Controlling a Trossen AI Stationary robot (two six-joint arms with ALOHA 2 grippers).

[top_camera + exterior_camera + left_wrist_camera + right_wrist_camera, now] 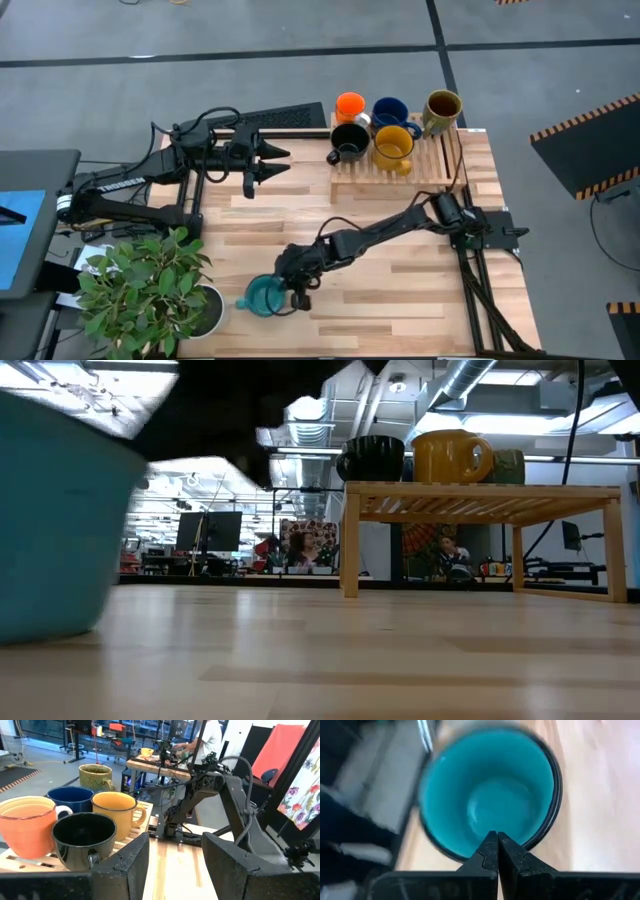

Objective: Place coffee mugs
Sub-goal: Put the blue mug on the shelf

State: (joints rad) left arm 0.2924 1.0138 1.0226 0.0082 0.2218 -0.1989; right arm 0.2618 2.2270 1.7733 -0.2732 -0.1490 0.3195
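The teal mug (265,295) stands upright on its base near the table's near edge, handle toward the left; it fills the right wrist view (490,800) and looms at the left of the low view (50,510). My right gripper (298,298) (496,840) is shut, with its tips over the mug's right rim. Orange (350,105), dark blue (390,112), olive-brown (442,105), black (350,140) and yellow (393,147) mugs stand on a wooden slatted rack (435,165). My left gripper (283,161) (175,865) hangs open, left of the rack. My right gripper comes slanting down from the table's right, its shut fingertips (487,847) over the teal mug's rim (540,837) on its right side. The fingers hide the rim there, so I cannot tell whether they touch it. The mug stands on the table.
A leafy plant in a white pot (205,310) stands just left of the teal mug at the near left corner. A dark keyboard (285,118) lies at the far edge. Bare wood stretches between mug and rack (480,500). People sit in the room behind.
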